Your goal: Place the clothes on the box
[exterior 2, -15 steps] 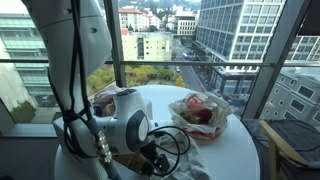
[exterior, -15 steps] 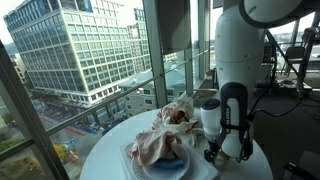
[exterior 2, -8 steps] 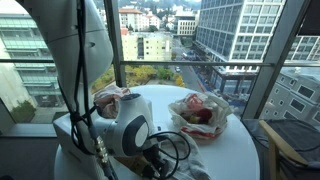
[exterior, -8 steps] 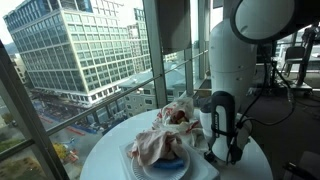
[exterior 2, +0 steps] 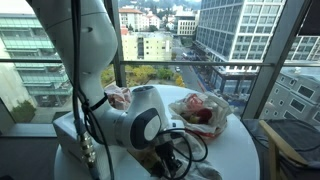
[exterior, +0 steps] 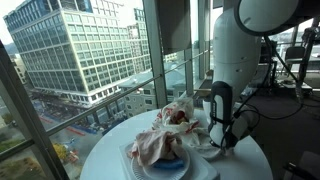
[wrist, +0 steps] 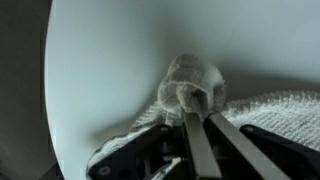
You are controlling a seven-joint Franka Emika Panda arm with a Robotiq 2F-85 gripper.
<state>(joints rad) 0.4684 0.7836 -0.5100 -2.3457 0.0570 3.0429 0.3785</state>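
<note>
Since the tool (wrist: pixel 196 100) is pressed together on a fold of white cloth (wrist: pixel 196 72) lying on the counter (wrist: pixel 110 60) just right of the heaped clothes (exterior: pixel 160 143), we judge it grasped, and next it needs lifting across to the box.

Both exterior views sit close beside the tabletop (exterior: pixel 108 148), at different edges, facing across it toward windows (exterior: pixel 90 60); both share the arm (exterior: pixel 235 60) and clothes (exterior: pixel 165 138). Wrist view looks down the hand (wrist: pixel 195 105) onto the tabletop, very near.
</note>
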